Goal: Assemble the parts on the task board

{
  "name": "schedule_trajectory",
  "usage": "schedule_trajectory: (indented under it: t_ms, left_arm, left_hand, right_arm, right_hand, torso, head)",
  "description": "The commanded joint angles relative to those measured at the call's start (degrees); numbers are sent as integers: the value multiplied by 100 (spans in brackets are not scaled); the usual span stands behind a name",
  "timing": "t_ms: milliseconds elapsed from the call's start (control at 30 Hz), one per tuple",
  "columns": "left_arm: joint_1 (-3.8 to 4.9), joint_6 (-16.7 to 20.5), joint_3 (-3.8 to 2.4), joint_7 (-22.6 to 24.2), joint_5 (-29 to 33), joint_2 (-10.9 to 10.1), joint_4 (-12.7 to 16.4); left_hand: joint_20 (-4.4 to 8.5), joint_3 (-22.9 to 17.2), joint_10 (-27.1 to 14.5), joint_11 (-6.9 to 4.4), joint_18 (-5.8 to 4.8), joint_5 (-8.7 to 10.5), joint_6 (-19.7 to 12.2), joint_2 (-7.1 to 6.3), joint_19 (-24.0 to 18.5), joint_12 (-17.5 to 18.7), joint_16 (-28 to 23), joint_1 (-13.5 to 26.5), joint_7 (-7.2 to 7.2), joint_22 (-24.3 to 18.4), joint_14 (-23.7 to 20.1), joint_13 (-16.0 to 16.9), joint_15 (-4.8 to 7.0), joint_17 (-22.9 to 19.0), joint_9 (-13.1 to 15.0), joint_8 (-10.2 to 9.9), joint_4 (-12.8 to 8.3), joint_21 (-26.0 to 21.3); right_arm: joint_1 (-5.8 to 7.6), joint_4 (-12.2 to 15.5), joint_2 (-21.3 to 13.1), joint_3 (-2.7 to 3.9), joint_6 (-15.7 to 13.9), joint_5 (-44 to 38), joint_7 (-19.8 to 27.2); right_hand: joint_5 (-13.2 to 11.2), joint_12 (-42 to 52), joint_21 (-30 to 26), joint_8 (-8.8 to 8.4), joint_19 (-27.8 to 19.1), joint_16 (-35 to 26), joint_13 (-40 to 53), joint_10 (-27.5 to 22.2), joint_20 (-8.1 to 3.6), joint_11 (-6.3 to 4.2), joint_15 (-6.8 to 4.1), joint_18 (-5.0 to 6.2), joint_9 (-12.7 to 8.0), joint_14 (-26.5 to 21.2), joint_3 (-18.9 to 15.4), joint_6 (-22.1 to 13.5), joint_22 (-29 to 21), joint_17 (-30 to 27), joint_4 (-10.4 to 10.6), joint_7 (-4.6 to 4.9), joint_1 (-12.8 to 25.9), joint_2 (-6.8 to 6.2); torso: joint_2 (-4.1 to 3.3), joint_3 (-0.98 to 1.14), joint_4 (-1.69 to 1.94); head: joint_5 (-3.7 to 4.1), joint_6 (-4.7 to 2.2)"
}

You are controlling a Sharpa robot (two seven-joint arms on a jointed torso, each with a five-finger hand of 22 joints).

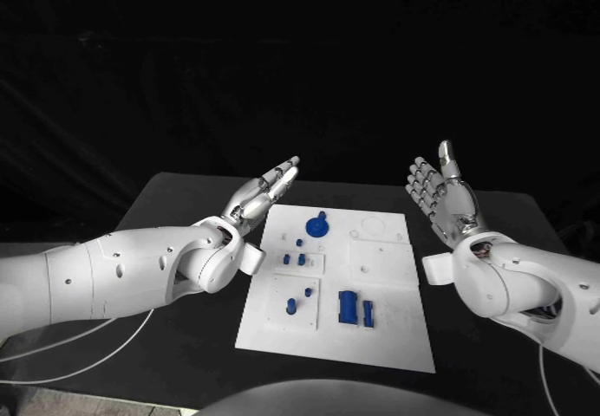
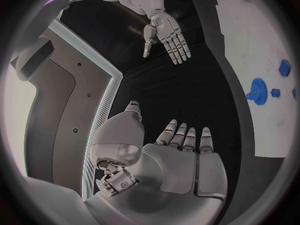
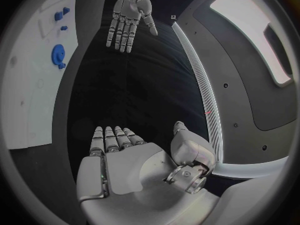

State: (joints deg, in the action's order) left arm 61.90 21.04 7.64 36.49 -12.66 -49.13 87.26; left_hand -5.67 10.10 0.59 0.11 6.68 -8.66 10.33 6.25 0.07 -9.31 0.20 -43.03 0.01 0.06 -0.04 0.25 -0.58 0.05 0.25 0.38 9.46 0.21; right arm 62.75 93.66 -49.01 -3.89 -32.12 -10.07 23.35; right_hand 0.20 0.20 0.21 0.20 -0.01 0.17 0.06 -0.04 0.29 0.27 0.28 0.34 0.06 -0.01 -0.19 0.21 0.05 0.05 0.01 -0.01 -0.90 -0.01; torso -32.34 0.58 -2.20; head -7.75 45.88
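Hands: left hand and right hand are hovering wide, holding nothing.
Parts: blue parts are sitting on the board; fit unclear.

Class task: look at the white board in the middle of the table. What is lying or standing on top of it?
On the white board sit small blue pieces: a round gear, two blocks and a few small pegs. Both hands are raised beside the board, covering none of it.
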Motion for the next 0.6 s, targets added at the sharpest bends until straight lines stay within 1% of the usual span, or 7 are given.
schedule_trajectory:
  t_ms: [33,100,300,367,400,433,600]
  left_arm:
    - [-47,1028,-191,-286,581,132,94]
    - [-79,1345,-333,-381,751,209,137]
    - [-151,2076,-661,-600,1142,387,238]
    - [-161,2175,-705,-630,1195,412,251]
    - [-166,2226,-728,-645,1222,424,258]
    - [-170,2264,-745,-657,1242,433,263]
    - [-174,2308,-764,-670,1266,444,270]
  left_hand:
    - [567,-322,-59,-11,-202,276,-328,-199,-7,296,-20,1372,-1,-6,4,-25,58,-5,-25,-38,-302,-21]
    - [567,-374,-59,-11,-202,322,-384,-625,-7,346,-20,1602,-1,-6,4,-25,58,-5,-25,-38,-354,-21]
    - [567,-515,-59,-11,-266,448,-525,-625,-7,481,-20,2219,-1,-6,4,-25,58,-5,-25,-38,-495,-21]
    - [567,-539,-59,-11,-266,866,-545,-625,-7,504,-20,2334,-1,-6,4,-25,58,-5,-25,-38,-520,-21]
    - [567,-560,-59,-11,-668,866,-569,-625,-7,523,-20,2420,-1,-6,4,-25,58,-5,-25,-38,-541,-21]
    - [567,-572,-59,-11,-668,866,-576,-625,-7,931,-20,2470,-1,-6,4,-25,58,-5,-25,-38,-946,-21]
    - [567,-1010,-59,-11,-668,866,-1033,-625,-7,931,-20,2842,-1,-6,4,-25,58,-5,-25,-38,-946,-21]
  right_arm:
    - [-121,-184,199,159,-841,700,472]
    - [-182,-266,301,260,-999,835,548]
    - [-259,-371,432,389,-1200,1007,644]
    - [-259,-371,432,389,-1200,1007,644]
    - [-259,-371,432,389,-1200,1007,644]
    - [-259,-371,432,389,-1200,1007,644]
    - [-259,-371,432,389,-1200,1007,644]
  right_hand:
    - [-20,-20,-21,-20,1,-17,-6,4,-29,-27,-28,-34,-6,1,19,-21,-5,-5,-1,1,90,1]
    - [-20,-20,-21,-20,1,-17,-6,4,-29,-27,-28,-34,-6,1,19,-21,-5,-5,-1,1,90,1]
    - [-20,-20,-21,-20,1,-17,-6,4,-29,-27,-28,-34,-6,1,19,-21,-5,-5,-1,1,90,1]
    - [-20,-20,-21,-20,1,-17,-6,4,-29,-27,-28,-34,-6,1,19,-21,-5,-5,-1,1,90,1]
    - [-20,-20,-21,-20,1,-17,-6,4,-29,-27,-28,-34,-6,1,19,-21,-5,-5,-1,1,90,1]
    - [-20,-20,-21,-20,1,-17,-6,4,-29,-27,-28,-34,-6,1,19,-21,-5,-5,-1,1,90,1]
    - [-20,-20,-21,-20,1,-17,-6,4,-29,-27,-28,-34,-6,1,19,-21,-5,-5,-1,1,90,1]
  torso:
    - [43,-21,79]
    - [59,-29,110]
    - [99,-49,187]
    - [105,-52,199]
    - [108,-54,205]
    - [111,-55,210]
    - [116,-58,220]
  head:
    - [247,-364]
    - [365,-540]
    - [653,-968]
    - [695,-1031]
    - [719,-1066]
    - [738,-1095]
    - [775,-1150]
